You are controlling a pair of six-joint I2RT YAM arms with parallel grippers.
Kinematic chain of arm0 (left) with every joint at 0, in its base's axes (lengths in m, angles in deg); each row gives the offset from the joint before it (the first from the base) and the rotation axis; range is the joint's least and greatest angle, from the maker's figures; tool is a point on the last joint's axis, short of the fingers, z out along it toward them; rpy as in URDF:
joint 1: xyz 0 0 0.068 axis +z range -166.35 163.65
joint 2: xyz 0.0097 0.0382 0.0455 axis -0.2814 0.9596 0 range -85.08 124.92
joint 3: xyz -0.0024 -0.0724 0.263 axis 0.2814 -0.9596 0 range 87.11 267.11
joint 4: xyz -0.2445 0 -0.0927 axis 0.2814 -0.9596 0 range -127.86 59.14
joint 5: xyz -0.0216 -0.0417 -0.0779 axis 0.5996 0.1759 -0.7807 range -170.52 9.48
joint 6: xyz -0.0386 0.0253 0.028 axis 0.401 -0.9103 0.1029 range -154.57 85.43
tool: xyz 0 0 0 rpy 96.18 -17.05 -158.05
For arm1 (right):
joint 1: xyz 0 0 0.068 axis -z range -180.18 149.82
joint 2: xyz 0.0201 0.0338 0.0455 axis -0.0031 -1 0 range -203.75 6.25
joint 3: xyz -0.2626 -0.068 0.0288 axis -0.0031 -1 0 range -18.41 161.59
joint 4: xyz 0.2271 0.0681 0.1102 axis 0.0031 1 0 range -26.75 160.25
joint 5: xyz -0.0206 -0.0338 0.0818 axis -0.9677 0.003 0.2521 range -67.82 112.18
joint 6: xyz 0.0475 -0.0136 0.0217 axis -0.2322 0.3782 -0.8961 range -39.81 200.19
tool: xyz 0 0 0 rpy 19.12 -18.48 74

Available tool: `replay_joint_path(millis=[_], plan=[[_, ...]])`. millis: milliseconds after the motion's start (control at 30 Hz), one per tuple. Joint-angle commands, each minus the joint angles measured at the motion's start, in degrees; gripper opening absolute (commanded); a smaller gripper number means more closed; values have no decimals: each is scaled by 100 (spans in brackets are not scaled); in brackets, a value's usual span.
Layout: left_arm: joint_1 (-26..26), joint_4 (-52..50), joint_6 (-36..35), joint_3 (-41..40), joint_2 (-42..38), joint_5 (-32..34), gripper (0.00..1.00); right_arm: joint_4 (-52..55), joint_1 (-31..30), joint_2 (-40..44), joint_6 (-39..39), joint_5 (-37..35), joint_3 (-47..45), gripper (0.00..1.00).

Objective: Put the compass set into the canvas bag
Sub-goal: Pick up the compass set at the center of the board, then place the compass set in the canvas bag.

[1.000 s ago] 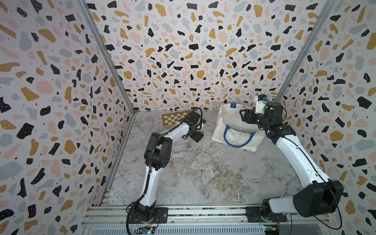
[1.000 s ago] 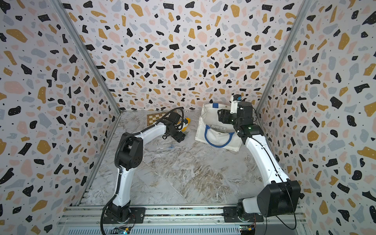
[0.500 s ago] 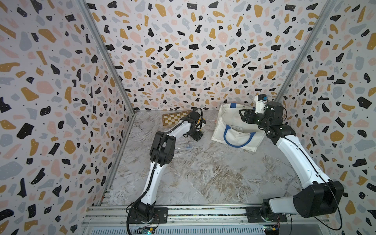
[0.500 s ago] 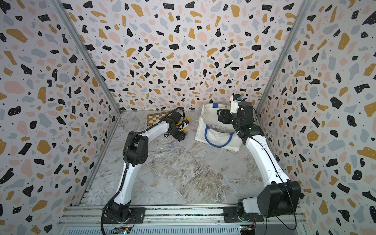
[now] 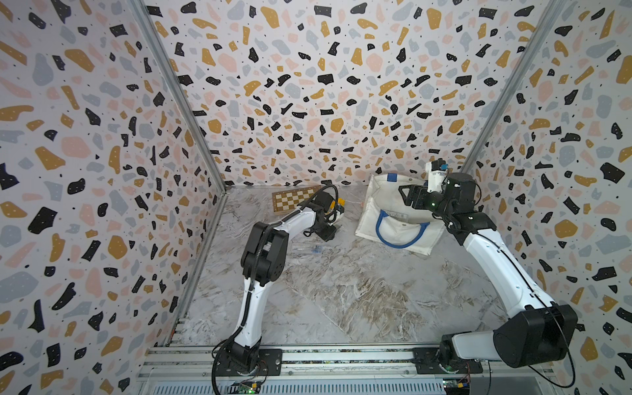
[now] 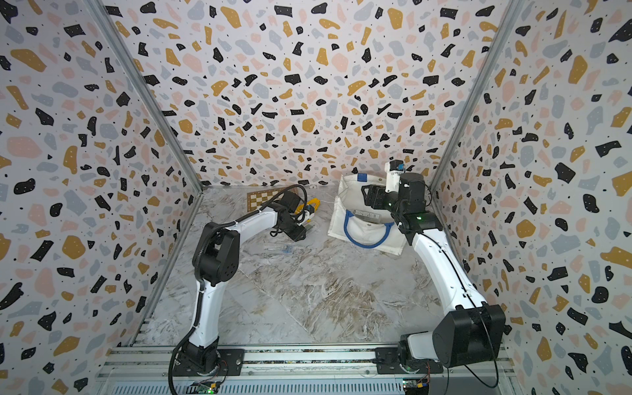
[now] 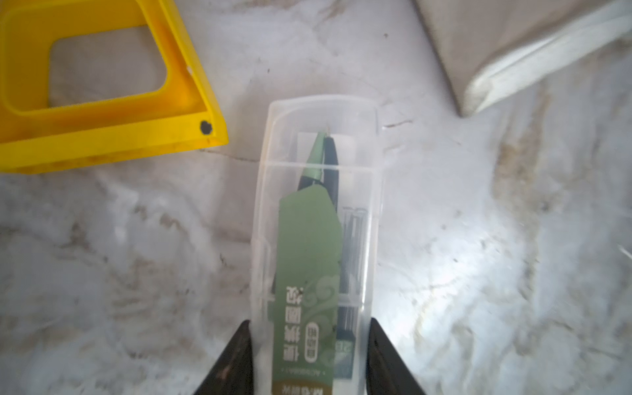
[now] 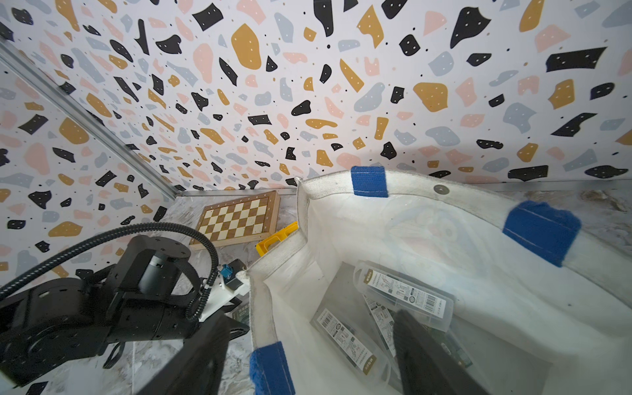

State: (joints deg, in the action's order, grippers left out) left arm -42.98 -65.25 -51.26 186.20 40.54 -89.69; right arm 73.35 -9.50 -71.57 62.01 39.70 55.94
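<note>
Left claw (image 7: pixel 309 323) low, jaws gripping, right claw (image 8: pixel 309 318) raised, jaws wide

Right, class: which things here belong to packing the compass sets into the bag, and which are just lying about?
Job: compass case, white bag, cases already inside it.
Lying about: chessboard, yellow plastic frame, small clear item, too small to identify.

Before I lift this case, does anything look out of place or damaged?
Nothing spilled or broken. The compass case lies straight between the fingers of the left end effector. One stray: a small clear packet lies alone on the table, apart from the bag.
</note>
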Motion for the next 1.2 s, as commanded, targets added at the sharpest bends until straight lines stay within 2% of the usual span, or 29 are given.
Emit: replay_joint_path(millis=[0, 233, 433, 533, 633, 800, 967, 1167], plan=[[35, 865, 266, -535, -1081, -272, 24, -268, 18, 145, -115, 454, 15, 78], [-109, 2360, 904, -2760, -3264, -681, 23, -452, -399, -39, -188, 844, -30, 78], [-343, 2846, 923, -3574, -4250, -583, 22, -833, -1056, -535, -447, 1546, 4, 79], [-404, 2918, 886, -3718, -4488, -525, 21, -905, -1403, -815, -500, 1833, 68, 80], [-434, 2924, 874, -3807, -4612, -510, 21, -905, -1745, -984, -463, 1718, 104, 81], [-493, 2885, 859, -3878, -4722, -551, 21, -1079, -1921, -1352, -585, 1840, 93, 79], [-562, 2884, 843, -3878, -4714, -486, 20, -1331, -1946, -1559, -818, 2314, 109, 66], [-580, 2886, 877, -3913, -4677, -351, 23, -1326, -1990, -1543, -802, 2317, 51, 49]])
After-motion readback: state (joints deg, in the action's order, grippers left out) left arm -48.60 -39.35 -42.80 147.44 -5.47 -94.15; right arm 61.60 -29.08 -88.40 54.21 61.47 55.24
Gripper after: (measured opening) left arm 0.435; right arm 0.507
